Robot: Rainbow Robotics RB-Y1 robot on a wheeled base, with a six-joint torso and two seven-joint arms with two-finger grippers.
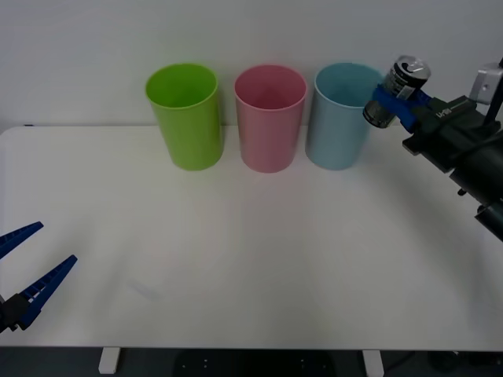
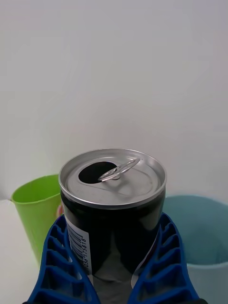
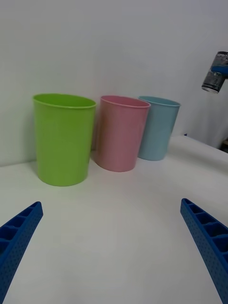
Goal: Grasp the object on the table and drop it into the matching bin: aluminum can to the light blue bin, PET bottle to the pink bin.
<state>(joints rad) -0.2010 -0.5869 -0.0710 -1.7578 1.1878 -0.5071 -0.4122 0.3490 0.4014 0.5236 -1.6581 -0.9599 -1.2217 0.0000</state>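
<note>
My right gripper is shut on the dark grey aluminum can, holding it in the air, tilted, just right of the light blue bin's rim. The right wrist view has the can between the blue fingers, silver top and pull tab up, with the light blue bin close behind and below. The pink bin stands left of the blue one. My left gripper is open, well above the white table at its near left corner.
A lime green bin stands left of the pink bin; all three line the table's far edge against a white wall. The left wrist view has the same row, with the held can high off to one side.
</note>
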